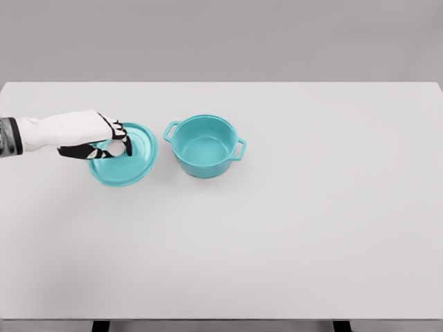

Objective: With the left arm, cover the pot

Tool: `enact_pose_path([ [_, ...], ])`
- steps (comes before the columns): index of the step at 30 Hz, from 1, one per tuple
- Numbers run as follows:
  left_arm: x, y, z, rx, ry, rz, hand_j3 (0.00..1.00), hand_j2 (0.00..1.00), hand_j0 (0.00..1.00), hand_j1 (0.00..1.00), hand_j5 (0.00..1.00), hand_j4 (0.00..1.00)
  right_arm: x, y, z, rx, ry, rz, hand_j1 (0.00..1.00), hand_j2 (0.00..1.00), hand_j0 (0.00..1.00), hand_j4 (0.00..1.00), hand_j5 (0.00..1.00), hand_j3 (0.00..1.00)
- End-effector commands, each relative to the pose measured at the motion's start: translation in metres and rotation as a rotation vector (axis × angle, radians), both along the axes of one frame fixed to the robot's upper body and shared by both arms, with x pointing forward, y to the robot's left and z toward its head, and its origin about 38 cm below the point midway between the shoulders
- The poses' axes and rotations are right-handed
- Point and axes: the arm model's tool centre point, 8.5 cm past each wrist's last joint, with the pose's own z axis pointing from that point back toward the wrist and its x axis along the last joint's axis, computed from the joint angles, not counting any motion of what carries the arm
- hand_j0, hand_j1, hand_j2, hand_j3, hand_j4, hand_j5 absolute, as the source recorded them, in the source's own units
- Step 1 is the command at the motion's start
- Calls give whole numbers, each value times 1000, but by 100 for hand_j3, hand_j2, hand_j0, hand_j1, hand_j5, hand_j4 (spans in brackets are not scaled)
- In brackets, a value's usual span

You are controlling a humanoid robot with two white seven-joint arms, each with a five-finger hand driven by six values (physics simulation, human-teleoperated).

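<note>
The left hand point(104, 138) reaches in from the left edge of the frame, its fingers curled around the knob of the teal lid point(128, 158), which lies left of centre on the white table point(277, 242). Just to its right, near the upper middle, stands the open teal pot point(205, 146), upright and uncovered, apart from the lid.

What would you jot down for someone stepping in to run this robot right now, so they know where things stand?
Left hand: over the round teal lid, fingers curled around its centre knob; whether the grip is firm cannot be told.
Right hand: out of view.
The lid lies flat on the white table, just left of the teal two-handled pot, apart from it.
The pot stands upright, open and empty.
Done: hand has reached the lid.
Left: lift the lid, carry it right, set it on the pot.
</note>
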Motion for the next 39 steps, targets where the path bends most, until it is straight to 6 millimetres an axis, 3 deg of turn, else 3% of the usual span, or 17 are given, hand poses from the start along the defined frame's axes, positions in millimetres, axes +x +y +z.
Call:
enact_pose_path([
  [1,0,-6,-5,-3,15,-13,51,51,51,51,51,51,1,0,0,0,-2,1,100,100,100,100,100,100],
  [4,2,-16,-4,8,21,-40,51,51,51,51,51,51,0,0,0,0,0,1,100,100,100,100,100,100],
  [30,6,-13,10,11,-11,-35,51,51,51,51,51,51,0,0,0,0,0,1,100,100,100,100,100,100],
  [39,3,-26,20,26,-34,-82,50,50,50,50,50,50,0,0,0,0,-1,-1,100,100,100,100,100,100],
])
